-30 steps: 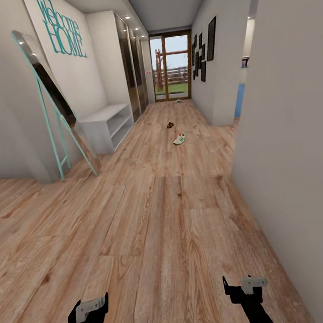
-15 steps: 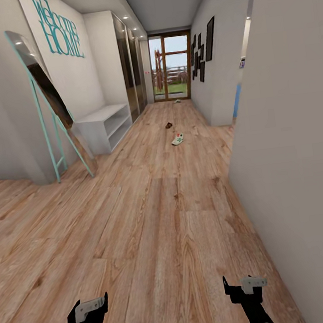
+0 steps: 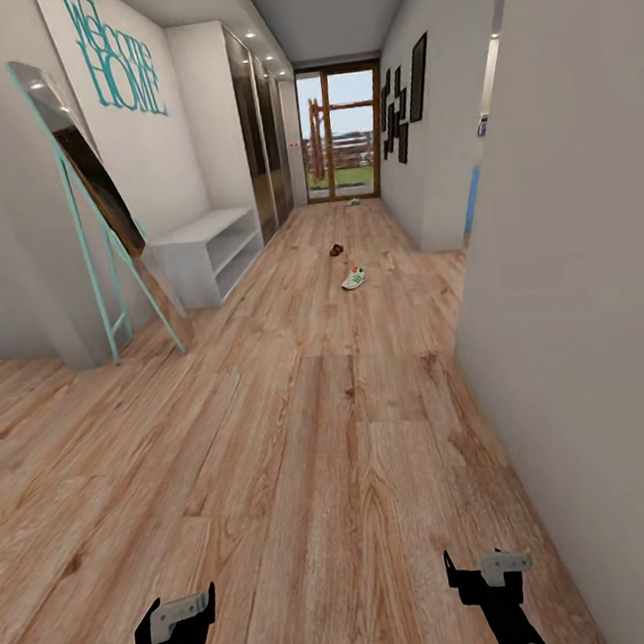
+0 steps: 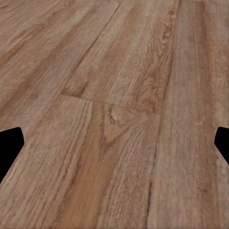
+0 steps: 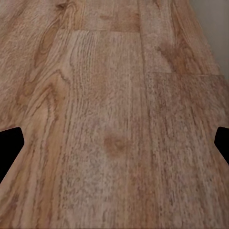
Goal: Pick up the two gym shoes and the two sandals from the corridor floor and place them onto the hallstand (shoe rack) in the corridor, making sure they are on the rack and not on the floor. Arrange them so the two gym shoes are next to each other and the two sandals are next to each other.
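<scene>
The hallstand [image 3: 212,249] stands against the left wall, and about level with it on the corridor floor [image 3: 316,443] lie a gym shoe [image 3: 354,278] and a sandal [image 3: 336,250], and well past it another shoe [image 3: 352,201] by the glass door [image 3: 343,134], too small to identify. Risk: the base may clip the leaning teal mirror [image 3: 98,202] just before the hallstand, or overrun the small shoes. Wall lettering [image 3: 116,53] above the hallstand reads "Welcome HOME"; left gripper [image 3: 181,618] and right gripper [image 3: 487,571] hang empty, fingers apart.

Each black gripper, left [image 3: 182,618] and right [image 3: 483,574], carries a pale grey plate.
</scene>
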